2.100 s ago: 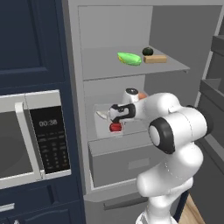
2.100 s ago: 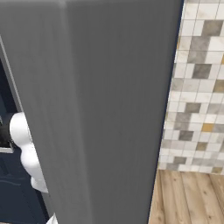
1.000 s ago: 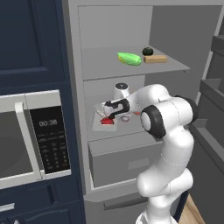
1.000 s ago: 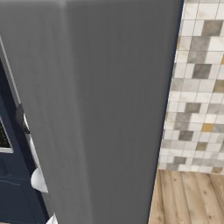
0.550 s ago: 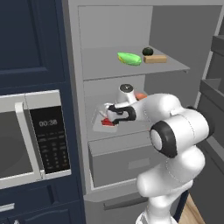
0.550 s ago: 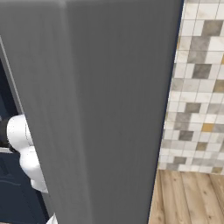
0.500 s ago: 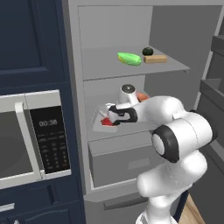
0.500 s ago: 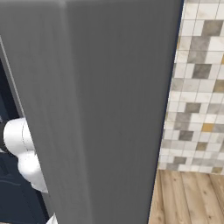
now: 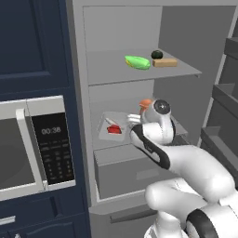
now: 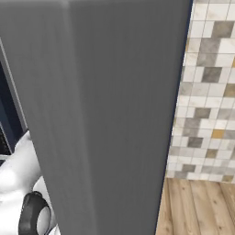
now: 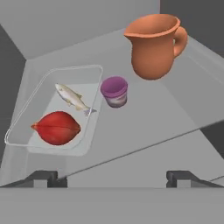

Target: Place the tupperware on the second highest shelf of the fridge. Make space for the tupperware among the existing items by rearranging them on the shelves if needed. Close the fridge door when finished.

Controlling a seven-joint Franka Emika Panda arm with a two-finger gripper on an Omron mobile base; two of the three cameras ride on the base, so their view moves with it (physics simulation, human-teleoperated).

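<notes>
The tupperware (image 11: pixel 57 109), a clear shallow box holding a small fish and a red fruit, rests on the left of the second highest shelf (image 11: pixel 144 122). Beside it on that shelf stand a purple cup (image 11: pixel 114 91) and an orange-brown jug (image 11: pixel 154 43). My gripper (image 11: pixel 113 177) hovers in front of the shelf edge, open, with nothing between its fingertips (image 11: pixel 43 177). From the left base view, the tupperware (image 9: pixel 111 128) lies left of my wrist and the jug (image 9: pixel 145 103) peeks out behind it. The fridge door (image 10: pixel 105 114) stands open.
On the upper shelf lie a green vegetable (image 9: pixel 137 62), a dark ball (image 9: pixel 157 54) and a tan block (image 9: pixel 165 62). A grey drawer front (image 9: pixel 123 169) sits under the lower shelf. Left of the fridge is a navy cabinet with a microwave (image 9: pixel 32 139). Door bins (image 9: pixel 225 93) stand at right.
The jaws have spread wide and the hand has drawn back from the tupperware, which stays on the lower shelf.
</notes>
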